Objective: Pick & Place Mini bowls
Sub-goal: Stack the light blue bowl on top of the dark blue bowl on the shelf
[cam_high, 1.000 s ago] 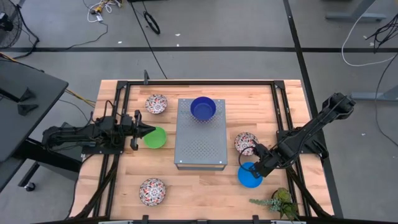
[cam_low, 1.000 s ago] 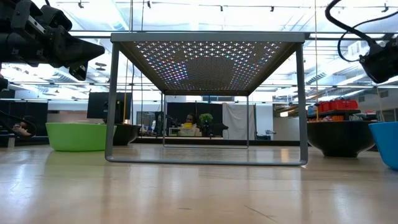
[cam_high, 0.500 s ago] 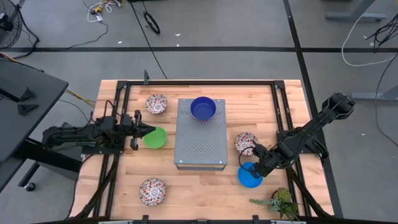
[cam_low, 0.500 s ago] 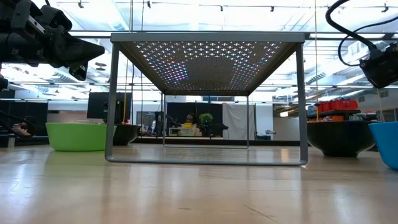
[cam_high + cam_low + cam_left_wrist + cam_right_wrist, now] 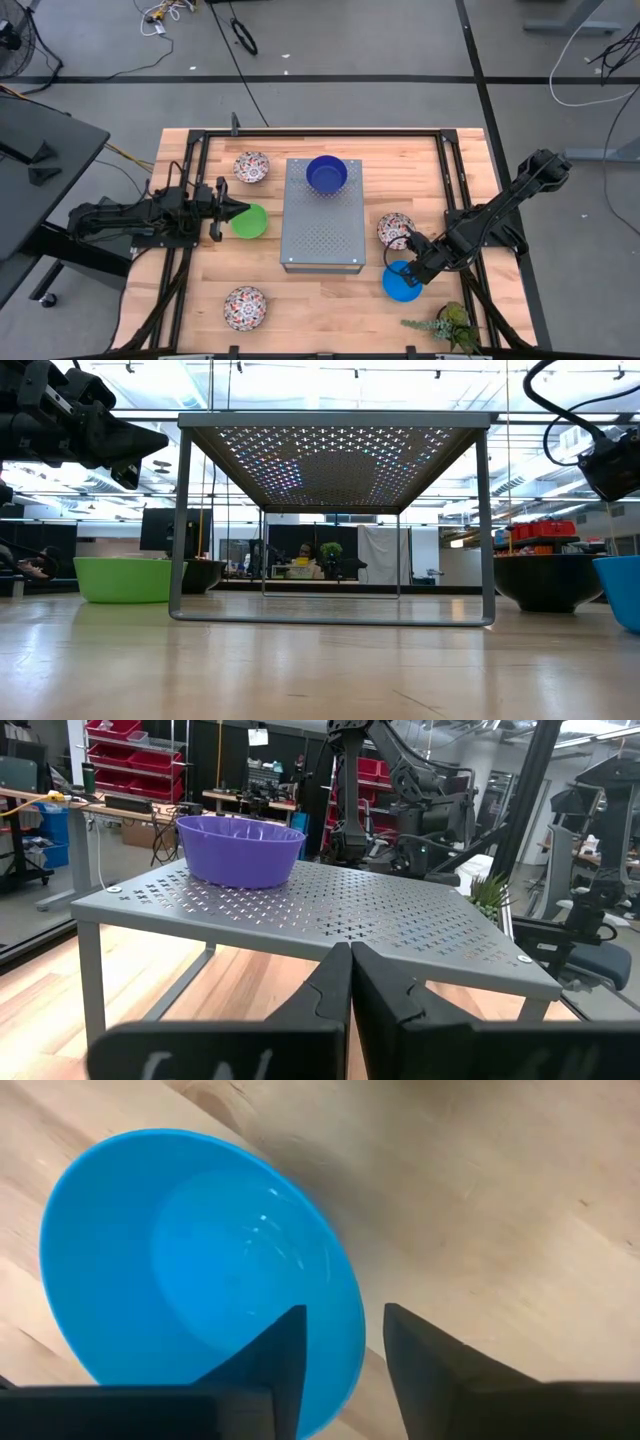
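My right gripper is open and low over the bright blue bowl at the table's near right. One finger stands inside the bowl's rim, the other outside it. My left gripper is shut and empty, raised just left of the green bowl. The navy bowl stands on the grey perforated box. Floral bowls rest on the table at the far left, near left and right of the box.
The grey box stands on thin legs in the table's middle. A small green plant sits at the near right edge, close to the blue bowl. Black frame rails run along the table's left and right sides.
My right gripper has gone down a little toward the bright blue bowl. The bowls have stayed where they were.
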Controlling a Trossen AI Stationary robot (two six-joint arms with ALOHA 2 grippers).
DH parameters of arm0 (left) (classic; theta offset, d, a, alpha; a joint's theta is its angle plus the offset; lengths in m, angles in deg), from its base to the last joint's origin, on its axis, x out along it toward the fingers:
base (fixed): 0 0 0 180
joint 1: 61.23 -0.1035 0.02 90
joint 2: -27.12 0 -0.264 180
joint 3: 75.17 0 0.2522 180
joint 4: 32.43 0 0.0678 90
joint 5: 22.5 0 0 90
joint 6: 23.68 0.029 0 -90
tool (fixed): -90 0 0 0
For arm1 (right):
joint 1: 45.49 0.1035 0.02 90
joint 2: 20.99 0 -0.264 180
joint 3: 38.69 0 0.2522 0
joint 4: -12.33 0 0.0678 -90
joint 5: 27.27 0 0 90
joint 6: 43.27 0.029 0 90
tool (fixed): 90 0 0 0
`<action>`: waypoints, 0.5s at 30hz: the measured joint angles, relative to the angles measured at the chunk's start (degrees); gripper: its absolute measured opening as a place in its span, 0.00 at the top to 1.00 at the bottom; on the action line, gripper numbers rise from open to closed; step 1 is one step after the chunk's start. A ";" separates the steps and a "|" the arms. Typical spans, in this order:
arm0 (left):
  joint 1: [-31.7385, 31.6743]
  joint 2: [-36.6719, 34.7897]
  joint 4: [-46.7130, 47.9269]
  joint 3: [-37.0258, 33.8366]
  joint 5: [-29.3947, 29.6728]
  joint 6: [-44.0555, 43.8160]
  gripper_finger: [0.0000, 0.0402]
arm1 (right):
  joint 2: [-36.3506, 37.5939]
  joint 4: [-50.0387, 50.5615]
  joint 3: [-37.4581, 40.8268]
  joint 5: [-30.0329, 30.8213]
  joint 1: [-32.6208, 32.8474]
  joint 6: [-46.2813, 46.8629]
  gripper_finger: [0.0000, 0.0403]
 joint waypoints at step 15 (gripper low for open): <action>0.02 0.01 0.00 0.00 0.01 0.00 0.97 | 0.00 -1.49 0.00 0.00 0.02 1.04 0.80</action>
